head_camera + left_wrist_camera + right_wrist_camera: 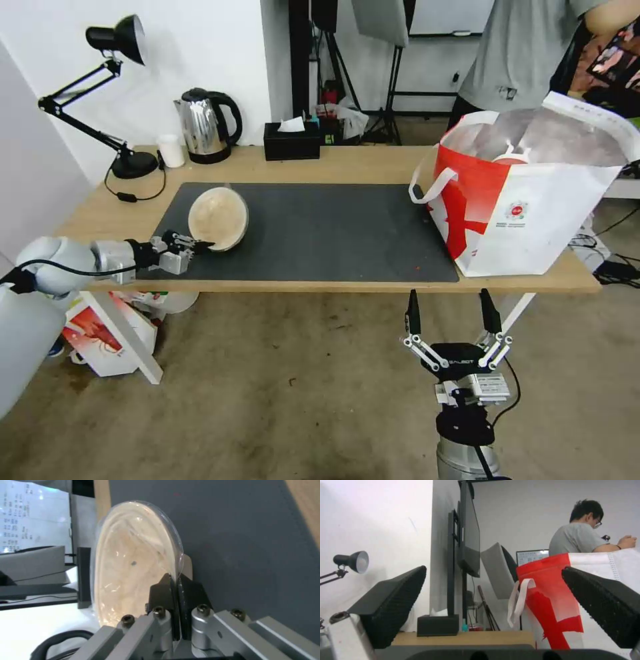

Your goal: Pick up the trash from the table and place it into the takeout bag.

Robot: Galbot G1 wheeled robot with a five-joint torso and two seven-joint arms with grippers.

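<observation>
The left gripper (200, 246) is clamped on the rim of a tan, round lidded bowl with a clear plastic cover (219, 218); in the left wrist view its two black fingertips (166, 590) are pressed together with the thin lip of the lid between them. The bowl is tipped up on edge, its lid facing the robot, probably because a pinch at the rim is the only hold this wide, shallow container offers. It sits near the back left corner of the large dark grey rectangular mat (333, 227), which covers the middle of the long light-wood tabletop (373, 163). The left arm reaches in low from beyond the tabletop's front left edge. Well apart, at the tabletop's right end, stands the big boxy white-and-red takeout bag with silver foil lining (527, 200) — its mouth is wide open, with a white loop handle hanging toward the mat, so a container could be dropped in from above. Something red and white seems to lie inside already, though what it is cannot be told. The right gripper (453, 313) waits below the front edge of the tabletop, just in front of the bag — fingers spread wide, holding nothing. Along the far edge stand a steel kettle (203, 125), a black tissue box (291, 141) and a black desk lamp (113, 100).
</observation>
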